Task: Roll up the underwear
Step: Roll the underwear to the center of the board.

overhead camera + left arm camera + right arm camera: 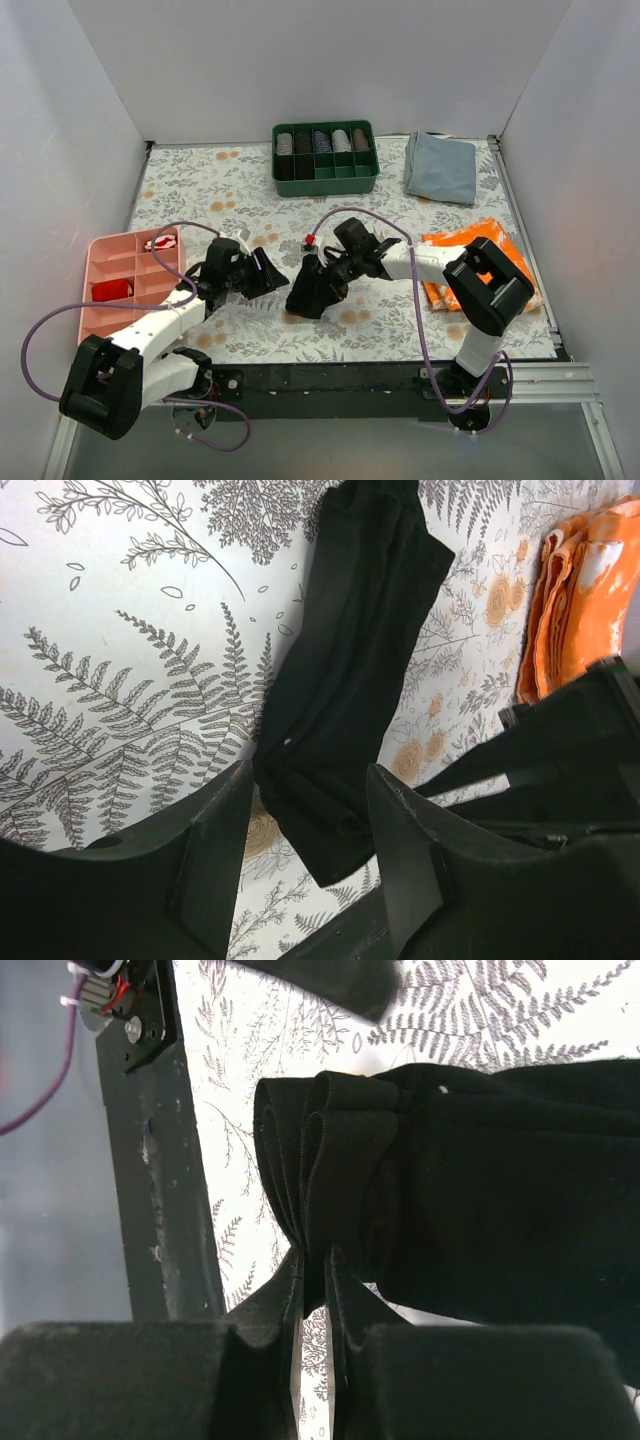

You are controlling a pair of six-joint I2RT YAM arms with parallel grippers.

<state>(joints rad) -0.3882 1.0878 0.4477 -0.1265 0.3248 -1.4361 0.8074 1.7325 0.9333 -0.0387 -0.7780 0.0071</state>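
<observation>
Black soft fabric boxer briefs [314, 292], bunched into narrow strip, lie near middle of front edge. Right gripper [316, 1275] pinches gathered folds at one end. Left gripper [308, 810], fingers apart, just beside strip.

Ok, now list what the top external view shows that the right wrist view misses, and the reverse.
Only the top view: the green tray, the pink tray, the grey-blue cloth and the orange cloth. Only the right wrist view: close up, the right gripper pinched shut on the layered folds at the edge of the underwear. Both: the black underwear lying on the fern-print table cover.
</observation>
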